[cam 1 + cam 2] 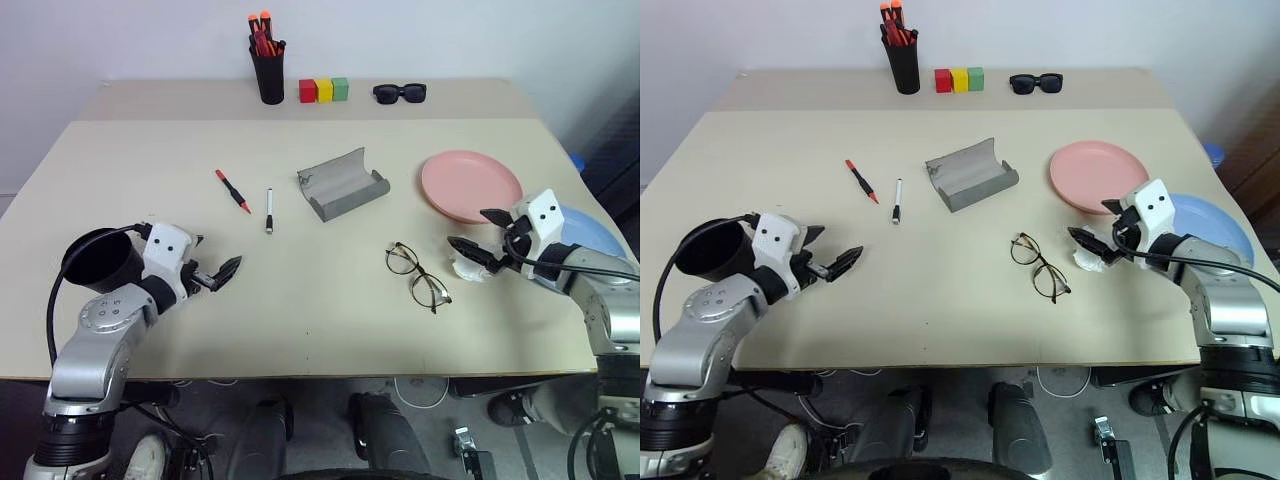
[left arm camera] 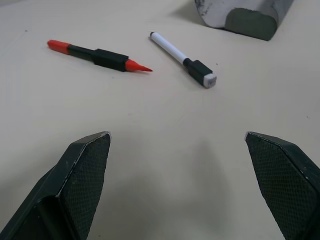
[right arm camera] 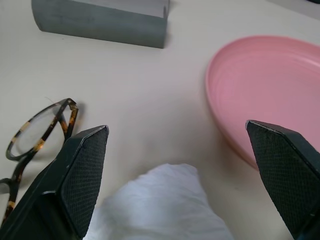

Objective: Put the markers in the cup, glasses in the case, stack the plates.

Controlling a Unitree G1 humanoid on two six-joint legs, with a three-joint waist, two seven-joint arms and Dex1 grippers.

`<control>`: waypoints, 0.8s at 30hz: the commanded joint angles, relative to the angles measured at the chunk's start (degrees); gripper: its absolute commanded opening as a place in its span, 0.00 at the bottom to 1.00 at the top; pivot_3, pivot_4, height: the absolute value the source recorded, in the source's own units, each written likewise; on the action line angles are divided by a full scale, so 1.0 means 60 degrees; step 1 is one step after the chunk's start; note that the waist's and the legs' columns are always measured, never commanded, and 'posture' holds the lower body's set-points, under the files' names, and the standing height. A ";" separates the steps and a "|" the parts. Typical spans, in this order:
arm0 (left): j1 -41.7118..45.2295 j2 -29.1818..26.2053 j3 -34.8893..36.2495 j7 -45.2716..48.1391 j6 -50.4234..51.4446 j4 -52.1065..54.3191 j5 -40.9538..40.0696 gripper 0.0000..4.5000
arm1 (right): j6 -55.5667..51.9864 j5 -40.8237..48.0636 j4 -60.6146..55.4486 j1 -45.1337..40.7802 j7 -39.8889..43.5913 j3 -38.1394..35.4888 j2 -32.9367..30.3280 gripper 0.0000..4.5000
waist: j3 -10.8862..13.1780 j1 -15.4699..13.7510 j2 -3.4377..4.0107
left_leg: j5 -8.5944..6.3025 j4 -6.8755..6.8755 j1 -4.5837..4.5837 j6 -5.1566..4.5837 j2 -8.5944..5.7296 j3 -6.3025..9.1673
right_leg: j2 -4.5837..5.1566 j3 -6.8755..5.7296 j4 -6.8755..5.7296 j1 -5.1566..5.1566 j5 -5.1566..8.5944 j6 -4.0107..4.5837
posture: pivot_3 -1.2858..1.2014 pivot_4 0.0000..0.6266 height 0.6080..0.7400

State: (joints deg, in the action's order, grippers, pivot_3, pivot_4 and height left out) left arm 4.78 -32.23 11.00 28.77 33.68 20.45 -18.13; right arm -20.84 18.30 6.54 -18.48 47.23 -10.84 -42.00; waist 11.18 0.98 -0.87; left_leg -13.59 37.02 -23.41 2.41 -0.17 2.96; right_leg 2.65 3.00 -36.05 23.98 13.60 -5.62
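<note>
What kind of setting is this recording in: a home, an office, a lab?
Most likely a lab or test room staged for tabletop tidying. A plain beige table stands against a bare white wall, with props spread apart: coloured blocks, a grey case, a pink plate. Loose cables hang below the table edge.

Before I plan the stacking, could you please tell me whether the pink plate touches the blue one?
Cannot tell: in the right eye view the right claw hides the space between the pink plate and the blue plate.

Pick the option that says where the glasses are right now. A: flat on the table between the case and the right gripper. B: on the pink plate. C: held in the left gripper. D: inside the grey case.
A: the glasses lie on the bare table, apart from the open grey case, with the right gripper open beside them.
</note>
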 commanded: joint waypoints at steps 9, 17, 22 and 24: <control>0.0220 -0.0008 0.0274 -0.0337 0.0192 0.0559 -0.0197 0.98 | 0.0091 0.0031 -0.0159 -0.0536 0.0019 0.0182 0.0146 1.00 | 0.0000 -0.0040 0.0000 | 0.0000 0.0003 0.0000 0.0000 -0.0002 0.0001 | 0.0001 0.0000 -0.0003 -0.0002 0.0000 0.0000 | 0.52 0.24 1.00; 0.1520 0.0843 -0.0494 -0.1465 0.0843 0.0287 0.0097 0.98 | 0.0064 0.0063 -0.0652 -0.0707 -0.0181 0.0237 0.0173 1.00 | -0.0001 -0.0025 -0.0001 | 0.0000 0.0010 0.0004 0.0000 -0.0004 0.0003 | -0.0001 -0.0001 -0.0006 -0.0011 -0.0009 -0.0016 | 0.52 0.24 1.00; 0.2945 0.1831 -0.0609 -0.2577 0.1948 -0.0651 0.0208 0.98 | -0.0105 0.0160 -0.1577 -0.0630 -0.0326 0.0474 0.0366 1.00 | -0.0002 -0.0031 -0.0003 | 0.0001 0.0018 0.0004 0.0001 -0.0008 0.0014 | -0.0005 -0.0004 -0.0010 -0.0017 -0.0024 -0.0043 | 0.52 0.24 1.00; 0.3446 0.2248 -0.0699 -0.2887 0.2317 -0.1040 0.0198 0.98 | -0.0209 0.0178 -0.1987 -0.0519 -0.0448 0.0611 0.0561 1.00 | -0.0002 -0.0021 -0.0003 | 0.0001 0.0017 0.0006 0.0001 -0.0009 0.0018 | -0.0006 -0.0006 -0.0011 -0.0018 -0.0025 -0.0046 | 0.52 0.24 1.00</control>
State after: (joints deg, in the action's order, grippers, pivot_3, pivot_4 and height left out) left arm 24.11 -19.59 7.32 13.05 46.07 14.50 -16.96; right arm -21.81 18.44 -1.95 -21.38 45.14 -7.39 -39.25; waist 11.16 0.85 -0.88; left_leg -13.58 37.12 -23.37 2.42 -0.23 3.08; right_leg 2.61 2.95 -36.12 23.86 13.44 -5.90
